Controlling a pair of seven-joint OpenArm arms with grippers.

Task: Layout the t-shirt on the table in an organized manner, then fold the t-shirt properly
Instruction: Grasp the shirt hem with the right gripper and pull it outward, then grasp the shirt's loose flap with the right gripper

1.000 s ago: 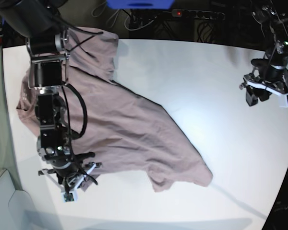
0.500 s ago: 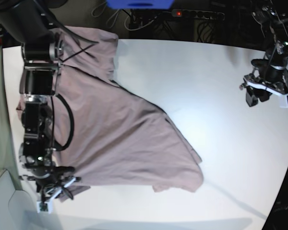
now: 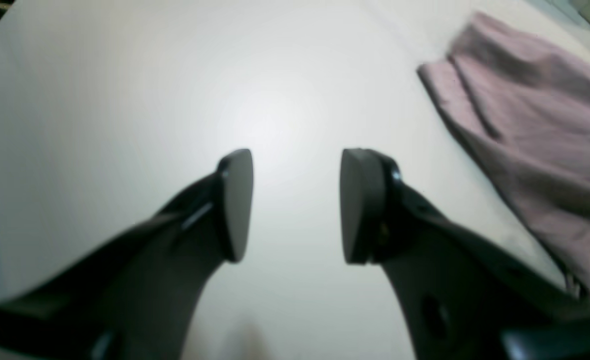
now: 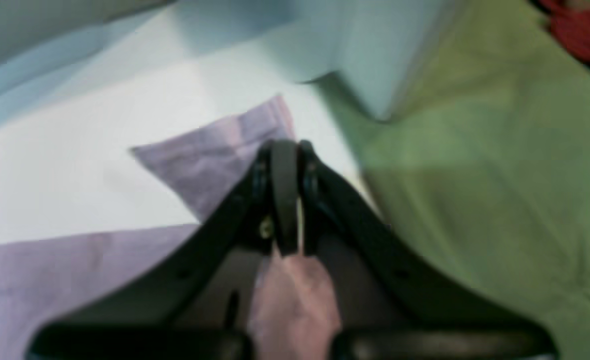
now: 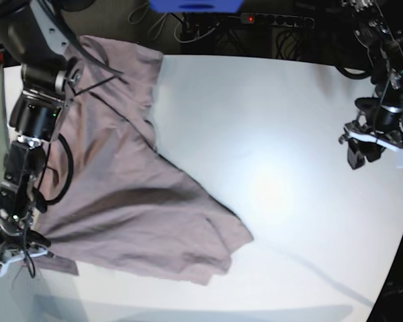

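The mauve-pink t-shirt (image 5: pixel 127 201) lies rumpled across the left half of the white table (image 5: pixel 289 121), one corner reaching toward the middle. My right gripper (image 5: pixel 13 249) is at the table's front left edge, shut on the t-shirt's hem. In the right wrist view the fingers (image 4: pixel 285 150) are pressed together with pink fabric (image 4: pixel 295 300) bunched behind them and a flap of t-shirt (image 4: pixel 210 155) lying just beyond. My left gripper (image 5: pixel 377 149) hovers over the far right of the table, open and empty. Its view shows bare table (image 3: pixel 125 75) between the fingers and the t-shirt (image 3: pixel 535 130) off to the right.
A power strip (image 5: pixel 275 20) with a red light, cables and a blue object (image 5: pixel 195 5) lie behind the table's back edge. Green floor (image 4: pixel 475 175) shows past the table's edge beside my right gripper. The right arm's links (image 5: pixel 37 114) reach over the shirt.
My right gripper has pulled the hem leftward to the table's front left edge. The front and middle of the shirt have slid left with it, its middle corner drawing back. The left arm has barely shifted.
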